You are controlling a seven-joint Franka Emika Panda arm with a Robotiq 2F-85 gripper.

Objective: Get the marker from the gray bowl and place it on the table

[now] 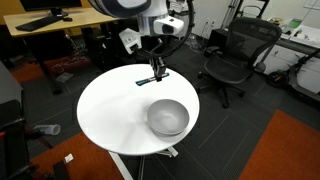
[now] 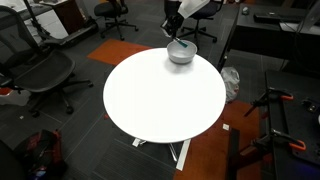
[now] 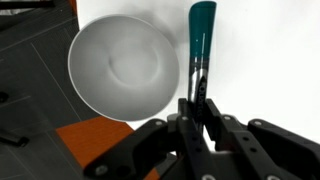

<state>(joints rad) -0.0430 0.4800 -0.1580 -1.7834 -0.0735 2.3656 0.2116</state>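
The gray bowl stands empty on the white round table; it also shows in the other exterior view and in the wrist view. My gripper is shut on the marker, a thin stick with a teal end, beside the bowl and over bare tabletop. In an exterior view the gripper is high over the table, with the marker well above the surface. In the exterior view from the opposite side the gripper is just behind the bowl.
Black office chairs stand around the table. Wooden desks are behind it. Orange carpet patches lie on the floor. A black stand is near the table's side.
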